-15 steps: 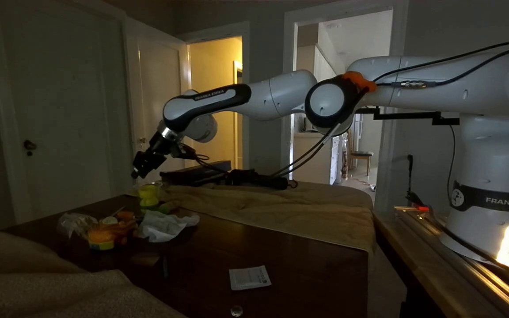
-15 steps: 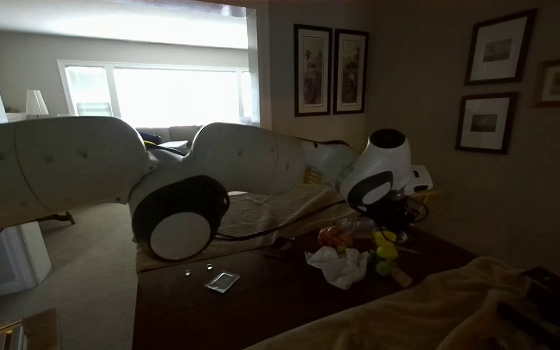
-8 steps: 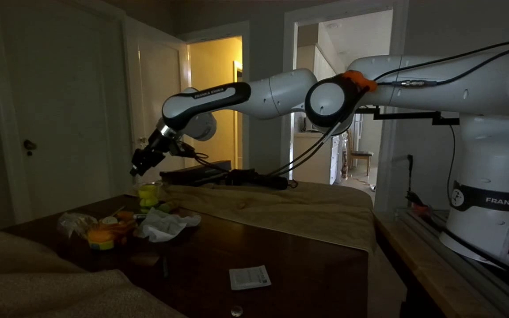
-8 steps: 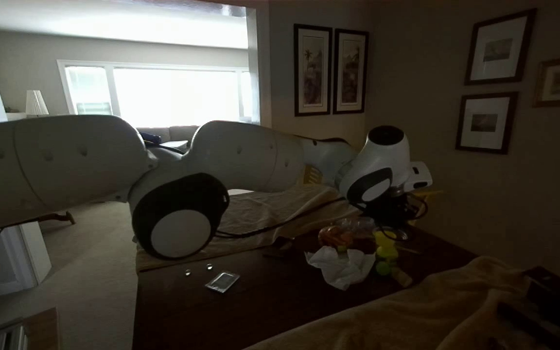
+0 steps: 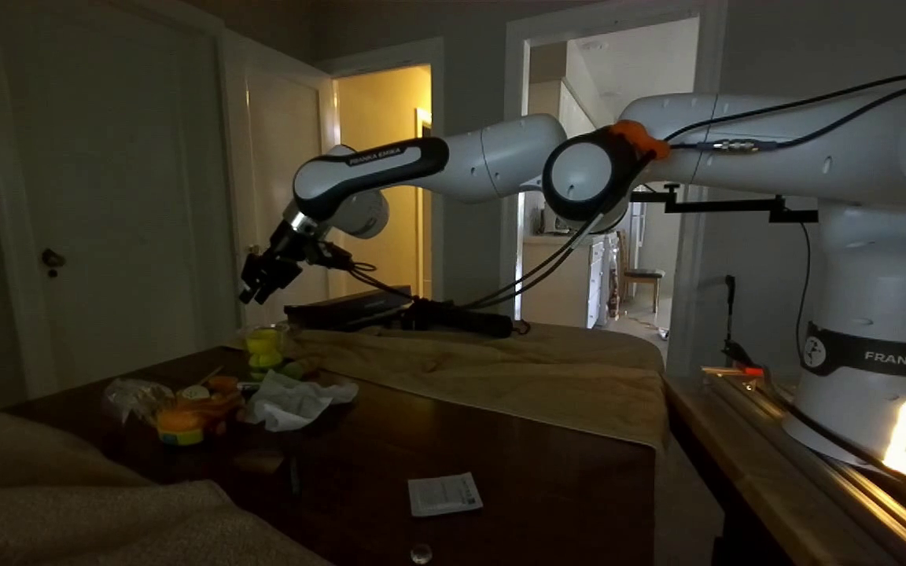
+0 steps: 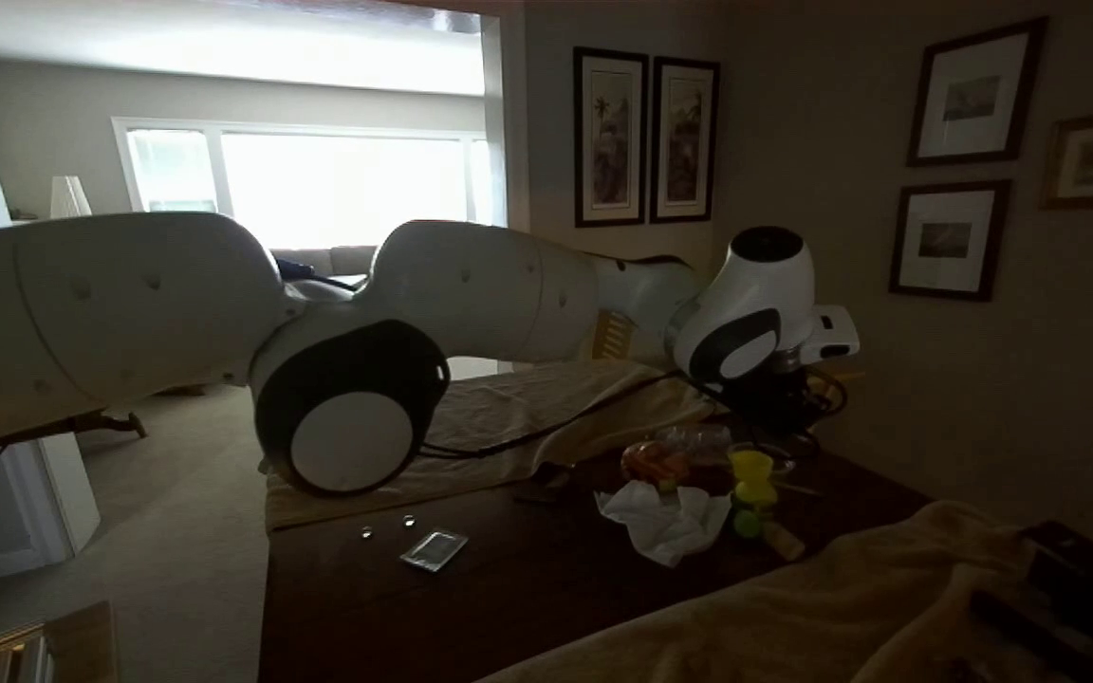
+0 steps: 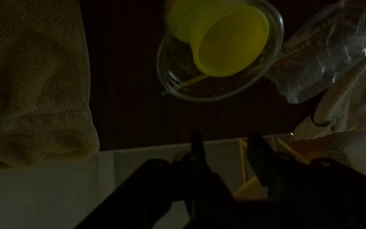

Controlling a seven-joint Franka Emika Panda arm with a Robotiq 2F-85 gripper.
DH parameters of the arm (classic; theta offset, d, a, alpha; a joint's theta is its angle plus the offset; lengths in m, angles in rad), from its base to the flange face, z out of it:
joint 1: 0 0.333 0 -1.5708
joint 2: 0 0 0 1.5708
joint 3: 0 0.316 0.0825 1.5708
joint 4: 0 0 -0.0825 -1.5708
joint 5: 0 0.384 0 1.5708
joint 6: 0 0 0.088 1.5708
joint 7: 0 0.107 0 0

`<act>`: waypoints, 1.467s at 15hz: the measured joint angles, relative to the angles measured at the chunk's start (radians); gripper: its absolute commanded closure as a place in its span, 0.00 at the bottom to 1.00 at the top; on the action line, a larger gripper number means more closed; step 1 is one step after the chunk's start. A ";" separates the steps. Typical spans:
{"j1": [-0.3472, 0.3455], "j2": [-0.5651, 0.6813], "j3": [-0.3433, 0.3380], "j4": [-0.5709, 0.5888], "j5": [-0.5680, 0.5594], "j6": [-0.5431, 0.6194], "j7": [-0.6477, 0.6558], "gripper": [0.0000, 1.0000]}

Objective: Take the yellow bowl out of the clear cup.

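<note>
The yellow bowl (image 7: 230,44) opens toward the camera in the wrist view, within the rim of the clear cup (image 7: 202,99). A second yellow-green piece shows behind the bowl at the top edge. The bowl also shows in both exterior views (image 5: 263,339) (image 6: 751,463), on top of yellow-green pieces; the clear cup is faint there. My gripper (image 7: 226,136) is open, with nothing between its dark fingers. In both exterior views the gripper (image 5: 252,297) (image 6: 793,438) is above the bowl and cup, not touching them. In the wrist view the fingertips are over the table's edge.
A clear plastic bag (image 7: 326,63) lies beside the cup. An orange-yellow item (image 5: 179,424) and a crumpled white tissue (image 5: 296,402) are close by. A tan towel (image 5: 484,385) covers the table's far side. A small packet (image 5: 445,494) lies nearer the camera.
The arm and gripper have risen a little and drawn slightly away from the bowl. The two fingertips now show separately in an exterior view. The bowl and cup have not visibly moved.
</note>
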 measured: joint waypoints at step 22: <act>-0.001 -0.019 -0.055 -0.005 0.000 -0.258 0.105 0.60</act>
